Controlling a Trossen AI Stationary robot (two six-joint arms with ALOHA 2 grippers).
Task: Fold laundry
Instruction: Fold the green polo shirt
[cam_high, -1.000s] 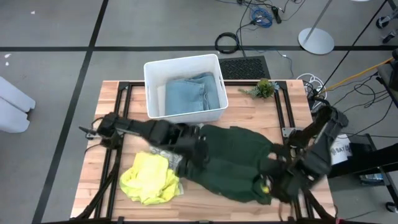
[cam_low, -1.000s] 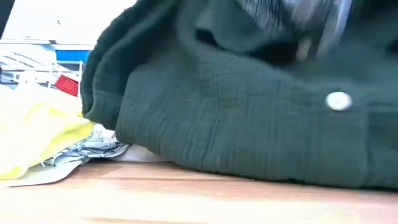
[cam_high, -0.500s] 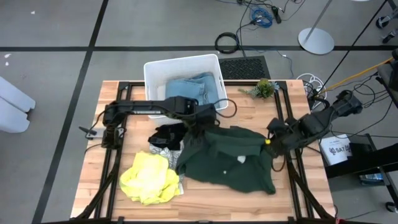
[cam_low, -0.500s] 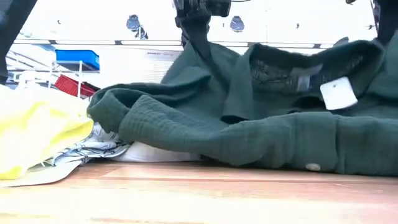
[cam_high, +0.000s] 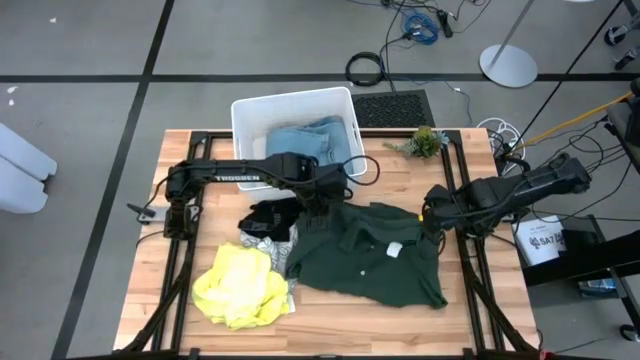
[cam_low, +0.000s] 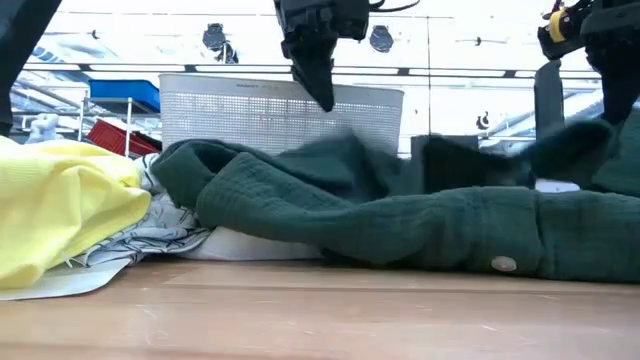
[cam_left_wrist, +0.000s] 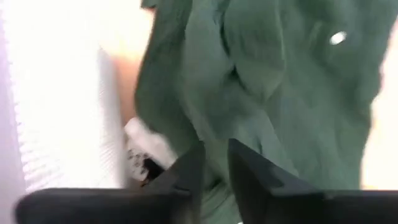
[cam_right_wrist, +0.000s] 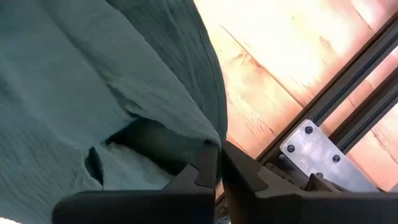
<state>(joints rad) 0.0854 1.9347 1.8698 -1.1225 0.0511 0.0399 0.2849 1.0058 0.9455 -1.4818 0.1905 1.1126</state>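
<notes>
Since a second ago I see the dark green shirt (cam_high: 368, 255) has gone from hanging from both grippers to lying spread flatter in the middle of the wooden table (cam_high: 470, 310), collar tag (cam_high: 394, 249) facing up. The left gripper (cam_high: 318, 208) has moved from the shirt's near side to its far left corner, and its fingers (cam_left_wrist: 186, 171) now stand slightly parted, above the cloth with nothing between them. The right gripper (cam_high: 433, 213) has swung back to the shirt's far right corner, fingers pressed together, pinching the shirt's edge.

The shirt is crinkled, with one sleeve rolled toward the front in the low view and a white button (cam_low: 503, 264) showing. Left of it lie the black garment (cam_high: 270, 214), the white patterned one (cam_high: 262, 246) and, nearer, the yellow one (cam_high: 240, 285). The light blue garment (cam_high: 305, 150) sits in the white bin (cam_high: 290, 103) at the far side.
</notes>
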